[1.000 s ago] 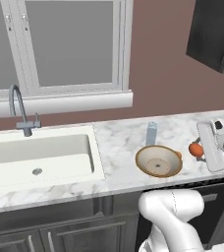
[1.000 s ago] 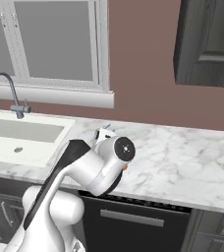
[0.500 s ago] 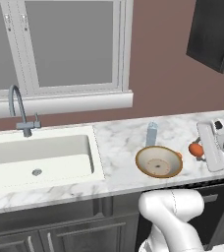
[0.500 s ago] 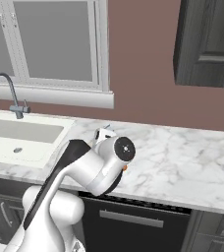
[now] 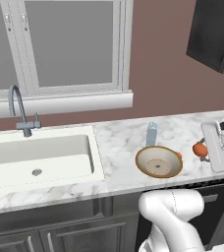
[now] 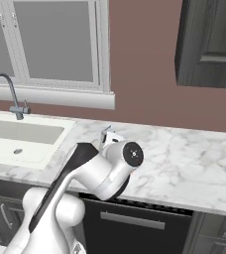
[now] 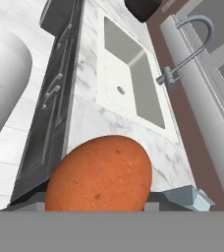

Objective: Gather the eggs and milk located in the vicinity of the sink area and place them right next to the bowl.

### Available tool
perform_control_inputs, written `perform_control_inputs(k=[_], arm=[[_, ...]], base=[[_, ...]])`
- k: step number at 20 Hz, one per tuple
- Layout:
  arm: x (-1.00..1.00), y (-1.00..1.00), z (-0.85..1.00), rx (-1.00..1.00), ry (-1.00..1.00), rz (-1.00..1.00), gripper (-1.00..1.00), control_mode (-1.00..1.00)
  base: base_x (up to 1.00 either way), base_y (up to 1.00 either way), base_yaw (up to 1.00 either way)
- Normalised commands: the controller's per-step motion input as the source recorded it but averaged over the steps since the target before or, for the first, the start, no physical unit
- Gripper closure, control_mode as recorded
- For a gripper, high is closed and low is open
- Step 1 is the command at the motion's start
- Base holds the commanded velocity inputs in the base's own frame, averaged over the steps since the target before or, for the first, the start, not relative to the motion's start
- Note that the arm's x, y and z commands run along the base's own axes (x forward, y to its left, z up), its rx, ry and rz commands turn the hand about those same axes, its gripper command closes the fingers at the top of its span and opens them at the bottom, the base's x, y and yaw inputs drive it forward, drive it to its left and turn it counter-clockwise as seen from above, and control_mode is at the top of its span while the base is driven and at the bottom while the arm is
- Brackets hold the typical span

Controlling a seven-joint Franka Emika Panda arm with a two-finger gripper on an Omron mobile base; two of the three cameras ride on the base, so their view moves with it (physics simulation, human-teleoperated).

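The egg (image 5: 199, 149) hangs just right of the bowl (image 5: 158, 162), above the counter (image 5: 119, 142), pressed against the white hand at the right edge of the left base view. In the hand view the egg (image 7: 99, 174) sits right in front of the camera with the fingers showing on either side, so the gripper (image 5: 205, 151) looks closed on it, with no gap to be seen; how wide the jaws stand I cannot tell.

Going left to right: the sink (image 5: 38, 158) with its faucet (image 5: 19, 110) lies well apart on the left, then bare marble, then the milk (image 5: 152, 134) standing upright just behind the bowl, then the bowl, then the egg.

The egg should be light, rigid, smooth and brittle: a shell that may slip from hard pads or crack under a tight squeeze. A hold across its middle, with modest force, seems best. It may roll once released, so it should be set down low and gently, close to the bowl's rim.

The arm rises from the base (image 6: 50, 218), folds at a bulky elbow (image 6: 117, 168) over the counter edge, and reaches its hand toward the bowl's right side.
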Motion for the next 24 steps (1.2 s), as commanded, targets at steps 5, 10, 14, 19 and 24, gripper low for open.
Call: perform_control_inputs(k=[5,10,14,19,24], arm=[[0.11,-0.36,0.0,0.02,0.06,0.0,1.0,-1.0],[0.17,-0.42,-0.07,0.02,0.1,0.0,1.0,-1.0],[0.25,-0.58,-0.21,0.09,0.12,0.0,1.0,-1.0],[0.24,-0.34,-0.44,0.04,0.05,-0.01,1.0,-1.0],[0.21,-0.06,-0.4,0.01,0.01,-0.03,1.0,-1.0]], base=[[0.0,0.0,0.0],[0.0,0.0,0.0],[0.0,0.0,0.0],[0.0,0.0,0.0],[0.0,0.0,0.0]])
